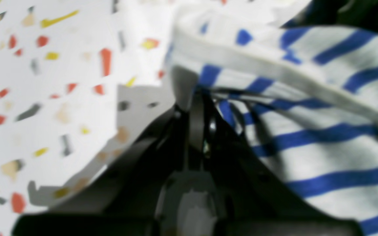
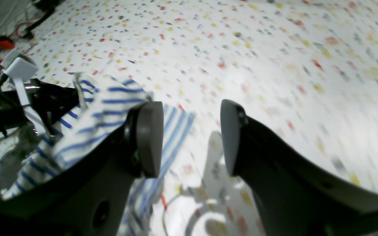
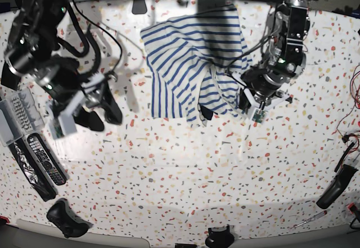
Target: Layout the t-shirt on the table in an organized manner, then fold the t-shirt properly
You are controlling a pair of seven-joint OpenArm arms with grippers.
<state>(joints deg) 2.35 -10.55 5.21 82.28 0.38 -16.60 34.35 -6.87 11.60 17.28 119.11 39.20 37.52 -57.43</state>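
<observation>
Left tool (image 1: 198, 98) pinches the t-shirt (image 1: 323, 147) — base view shows it rumpled.

The table (image 3: 185, 169) carries the t-shirt (image 3: 183, 62) and two remotes (image 3: 42, 161).

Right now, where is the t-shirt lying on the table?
In the base view the t-shirt lies crumpled at the table's upper middle, its right edge pinched by the left gripper; the open right gripper hangs apart, to its left.
</observation>
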